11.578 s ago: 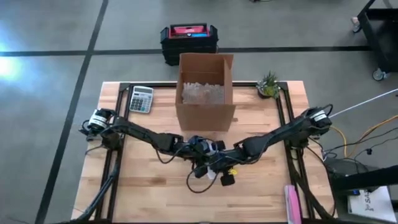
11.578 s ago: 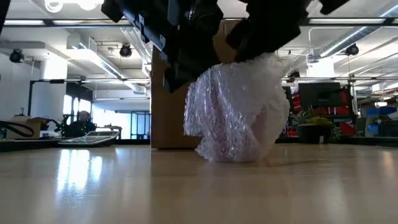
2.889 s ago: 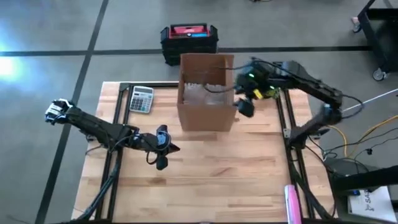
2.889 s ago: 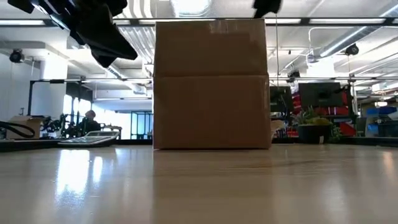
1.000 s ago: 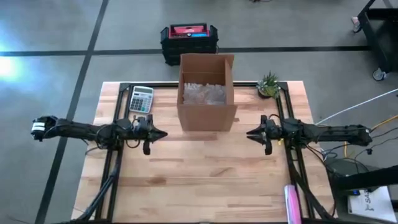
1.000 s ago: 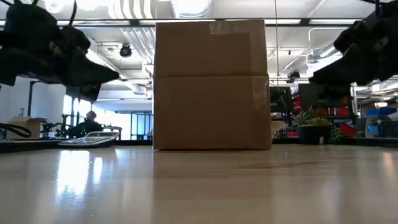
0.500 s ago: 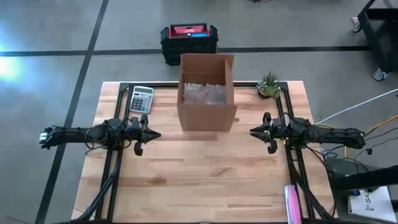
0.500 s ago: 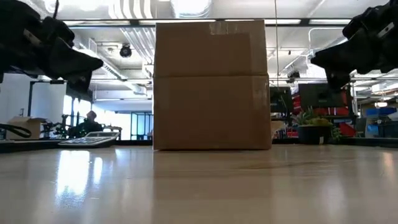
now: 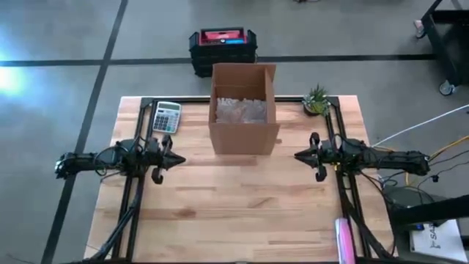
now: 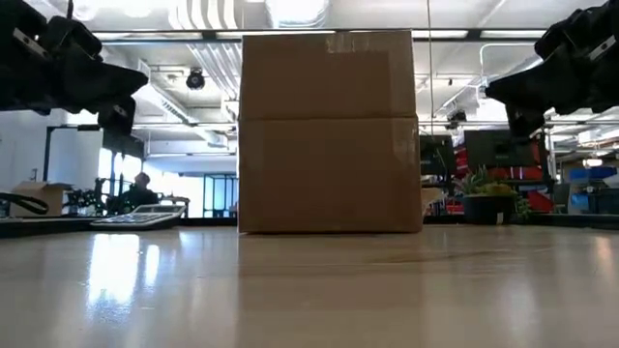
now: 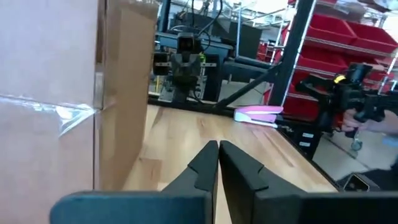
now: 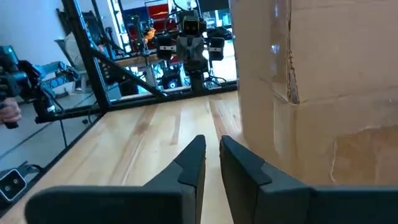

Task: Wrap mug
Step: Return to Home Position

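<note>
The left gripper (image 9: 179,160) and right gripper (image 9: 298,155) hover closed and empty on either side of the box (image 9: 243,139) holding bubble wrap (image 9: 240,110)

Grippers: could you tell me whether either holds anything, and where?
Nothing is held: the dark left gripper and dark right gripper are shut and empty.

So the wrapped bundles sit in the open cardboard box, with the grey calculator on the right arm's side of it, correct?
No: the grey calculator is on the left arm's side of the open cardboard box, per the high view; the wrapped bundles are inside.
</note>
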`<state>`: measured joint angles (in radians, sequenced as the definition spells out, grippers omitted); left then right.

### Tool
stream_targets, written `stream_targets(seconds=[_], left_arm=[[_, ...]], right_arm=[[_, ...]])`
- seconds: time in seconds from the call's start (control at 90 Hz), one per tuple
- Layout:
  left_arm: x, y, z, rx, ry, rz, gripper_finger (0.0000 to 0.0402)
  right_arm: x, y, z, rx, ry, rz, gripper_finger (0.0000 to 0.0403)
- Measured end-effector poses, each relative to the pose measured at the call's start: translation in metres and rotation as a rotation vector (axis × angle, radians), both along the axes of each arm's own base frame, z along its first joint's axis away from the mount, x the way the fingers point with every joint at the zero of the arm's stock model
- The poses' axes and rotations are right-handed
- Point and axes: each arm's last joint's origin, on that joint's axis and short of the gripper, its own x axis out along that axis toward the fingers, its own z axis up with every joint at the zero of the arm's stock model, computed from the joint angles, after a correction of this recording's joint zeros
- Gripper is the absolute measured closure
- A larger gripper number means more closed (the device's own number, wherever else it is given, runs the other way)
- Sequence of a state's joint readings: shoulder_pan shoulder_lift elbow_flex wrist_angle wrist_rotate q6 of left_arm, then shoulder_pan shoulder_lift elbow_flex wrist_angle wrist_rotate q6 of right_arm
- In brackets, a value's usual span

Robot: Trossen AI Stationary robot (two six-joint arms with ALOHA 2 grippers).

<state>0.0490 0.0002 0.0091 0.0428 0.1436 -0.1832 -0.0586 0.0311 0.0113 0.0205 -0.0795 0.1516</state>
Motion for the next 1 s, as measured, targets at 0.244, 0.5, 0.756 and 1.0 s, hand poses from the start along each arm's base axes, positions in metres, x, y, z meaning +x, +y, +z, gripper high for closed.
stream_targets(seconds=[0.244,0.5,0.756,1.0], left_arm=[[0.002,0.000,-0.002,-0.009,0.031,-0.005,0.0395],[0.006,0.000,-0.007,-0.013,0.089,-0.004,0.0400],[0.009,0.000,-0.010,-0.015,0.137,-0.001,0.0395],[0.011,0.001,-0.013,-0.017,0.182,-0.001,0.0400]], right_arm=[[0.000,0.000,0.000,-0.057,0.002,-0.001,0.0361],[0.000,0.000,0.000,-0.048,0.004,-0.001,0.0344],[0.000,0.000,0.000,-0.048,0.004,-0.002,0.0328],[0.000,0.000,0.000,-0.048,0.004,-0.002,0.0316]])
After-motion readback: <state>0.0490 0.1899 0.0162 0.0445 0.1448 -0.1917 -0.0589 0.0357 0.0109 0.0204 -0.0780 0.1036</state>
